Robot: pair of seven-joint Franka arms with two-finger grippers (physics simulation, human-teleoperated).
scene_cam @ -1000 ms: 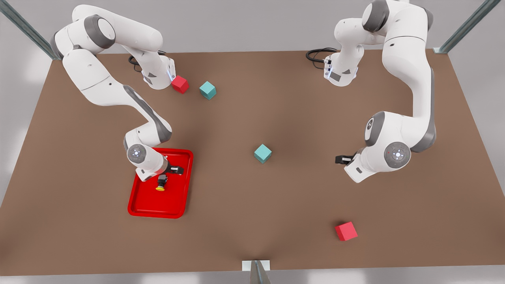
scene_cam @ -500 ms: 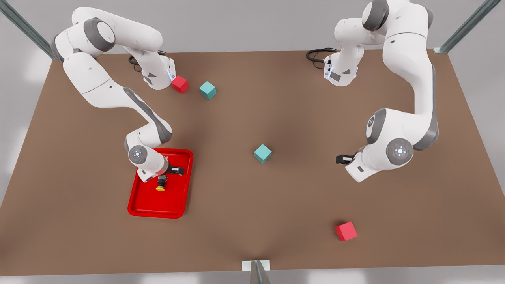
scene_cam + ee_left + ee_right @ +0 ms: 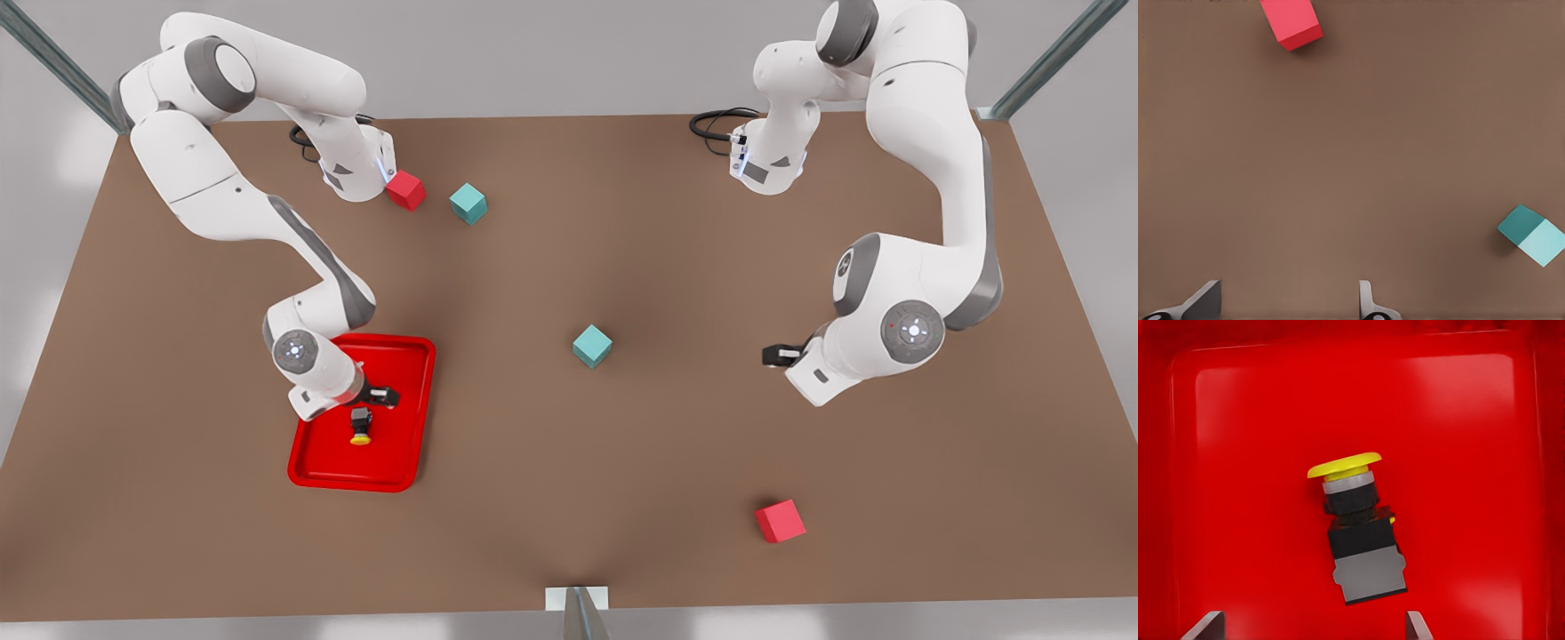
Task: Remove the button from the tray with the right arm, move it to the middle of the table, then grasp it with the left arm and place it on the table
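Brown table (image 3: 569,267) stood before pale grey wall, metal struts at corners. Red cube (image 3: 405,189) and teal cube (image 3: 468,203) lay far left; another teal cube (image 3: 592,346) mid-table; second red cube (image 3: 780,521) near right. Red tray (image 3: 324,467) sat near left, button (image 3: 360,427) lying on its side inside. Right gripper (image 3: 1315,628) hovered over button, fingers spread, not touching. Left gripper (image 3: 1288,303) waited over bare table at right, fingers spread, empty.

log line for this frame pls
phase: pre-grasp | right gripper: open above button | button: lying in tray | left gripper: open, waiting over table
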